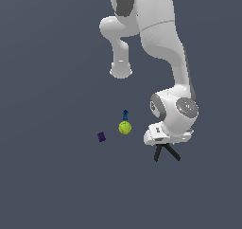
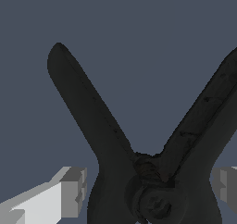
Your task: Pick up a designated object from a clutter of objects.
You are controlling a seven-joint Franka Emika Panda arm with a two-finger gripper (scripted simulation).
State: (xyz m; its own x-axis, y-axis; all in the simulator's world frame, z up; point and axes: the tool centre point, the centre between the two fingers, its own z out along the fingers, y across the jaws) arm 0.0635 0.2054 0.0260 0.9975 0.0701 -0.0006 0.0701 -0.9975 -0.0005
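Closest to the wrist camera you see the black spring clamp (image 2: 152, 181), which fills most of this view. Its two long handles spread apart like a letter V, and they meet at the round pivot. One gripper finger (image 2: 69, 190) is light grey and stands just beside one flank of the clamp body. The other finger (image 2: 227, 183) shows only at the edge of the picture, on the opposite flank. So the fingers are spread, with the clamp body between them. You cannot tell from this view whether the pads already touch the clamp; a thin gap seems to remain on both sides. The small red tip is not visible here.

Now look at the exterior view. The white arm (image 1: 160, 39) comes down from the top of the picture and bends so that the wrist points downward at the floor. The hand (image 1: 168, 136) is low, directly above the clamp (image 1: 166, 151). Only the two black handles show under it, splayed toward the camera. The fingers are hidden there.

You can count four items: one clamp, one yellow-green ball (image 1: 125, 127), one small blue piece (image 1: 125, 114) just behind the ball, and one small purple block (image 1: 101, 136). The ball is near the clamp, toward the exterior view's left. The purple block lies farther to that side, apart from the ball. I see no container in either view.
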